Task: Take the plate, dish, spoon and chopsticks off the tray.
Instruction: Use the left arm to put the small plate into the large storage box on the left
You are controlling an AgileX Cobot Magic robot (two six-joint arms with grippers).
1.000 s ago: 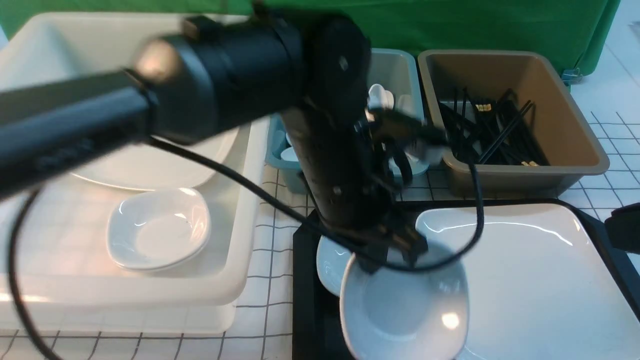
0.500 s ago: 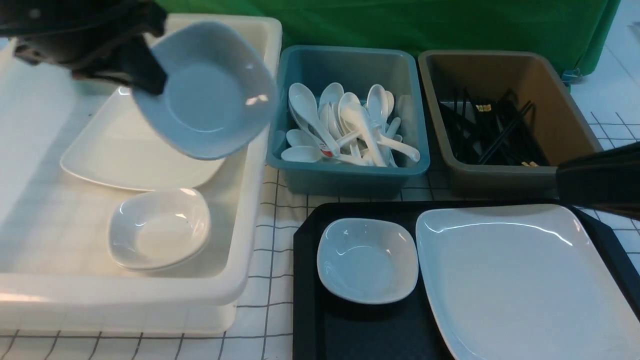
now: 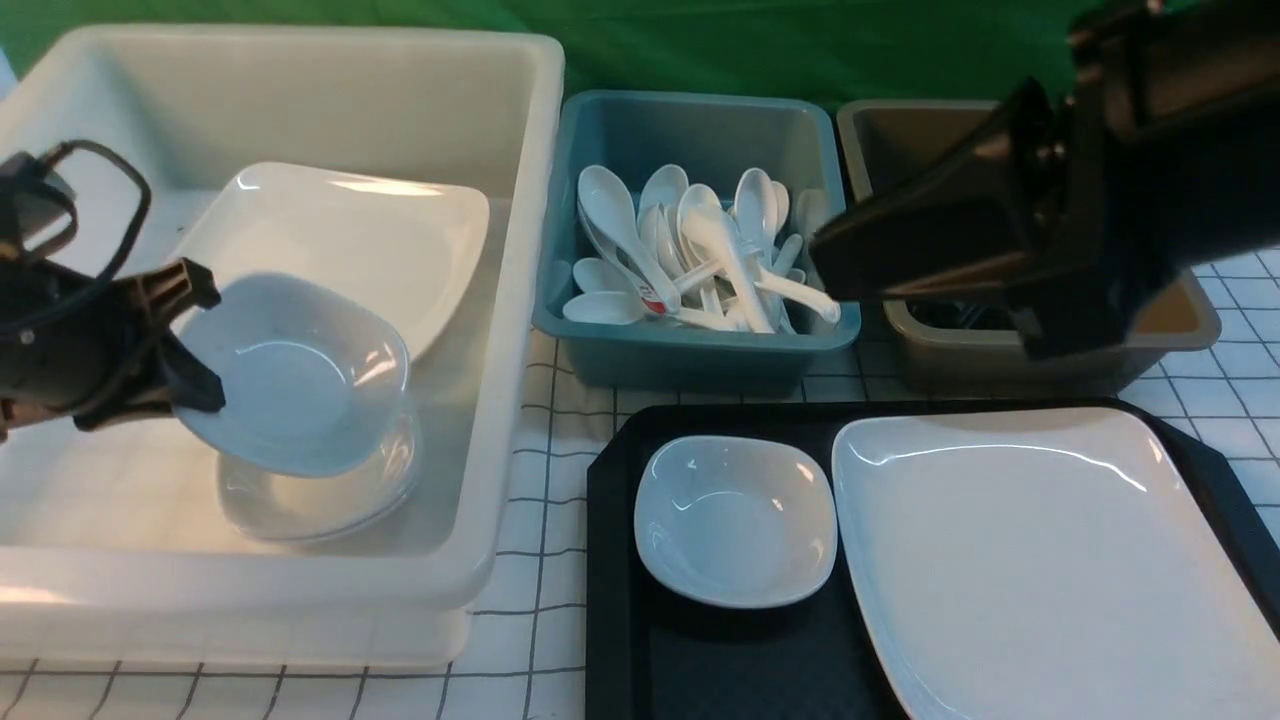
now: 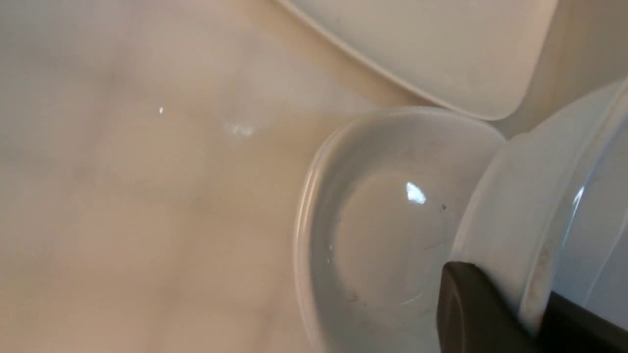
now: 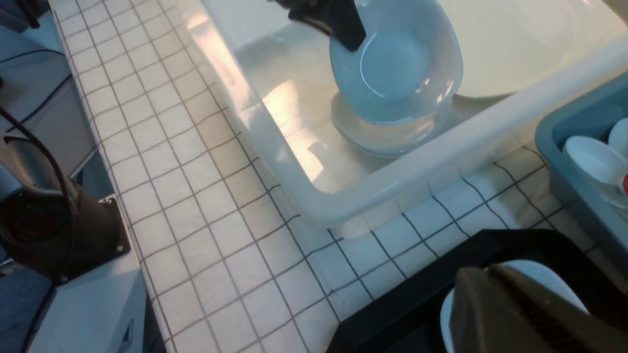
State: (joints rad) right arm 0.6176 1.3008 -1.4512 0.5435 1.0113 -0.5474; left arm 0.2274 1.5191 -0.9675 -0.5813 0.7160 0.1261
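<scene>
My left gripper (image 3: 188, 340) is shut on the rim of a small white dish (image 3: 290, 375) and holds it tilted just above a stack of small dishes (image 3: 320, 500) inside the white tub (image 3: 500, 300). The left wrist view shows its fingers (image 4: 471, 309) pinching the rim. The black tray (image 3: 620, 600) carries another small white dish (image 3: 735, 520) and the large white plate (image 3: 1050, 560). My right gripper (image 3: 830, 265) is shut and empty, in the air over the blue and brown tubs. No spoon or chopsticks show on the tray.
A blue tub (image 3: 700, 350) holds several white spoons (image 3: 690, 250). The brown tub (image 3: 1000, 350) behind the tray is largely hidden by my right arm. A large white plate (image 3: 350, 240) lies in the white tub. The table has a gridded white cloth (image 3: 545, 500).
My left gripper lifted the dish off the tray, carried it left over the white tub and lowered it toward the stack. My right arm swung in from the right edge, over the brown tub.
</scene>
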